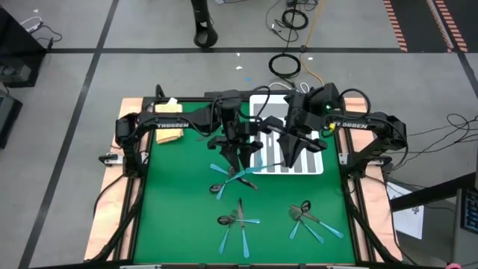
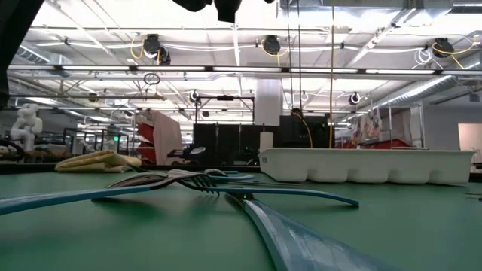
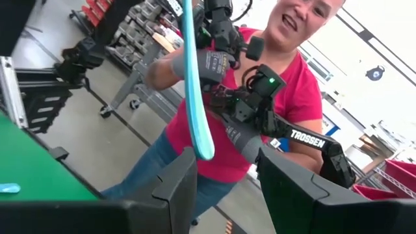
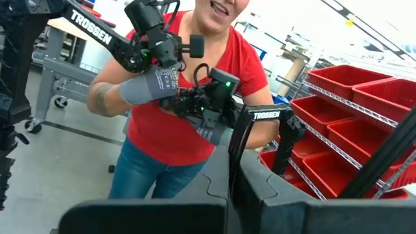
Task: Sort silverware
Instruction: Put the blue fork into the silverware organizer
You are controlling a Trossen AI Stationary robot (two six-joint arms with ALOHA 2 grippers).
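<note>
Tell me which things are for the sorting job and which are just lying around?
For the job:
- blue-handled silverware, in three heaps on the green mat
- one blue handle up in the air by the left gripper
- white compartment tray, probably where the pieces go

Just lying about:
- yellow cloth at the mat's far corner
- coiled cable on the floor

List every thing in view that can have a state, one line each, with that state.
left gripper: open, a light-blue handle showing between its fingers; what holds it cannot be told.
right gripper: shut, raised near the tray.
silverware: lying flat on the mat in three loose clusters, unsorted.
white tray: upright on the table.
yellow cloth: lying bunched at the far left.
</note>
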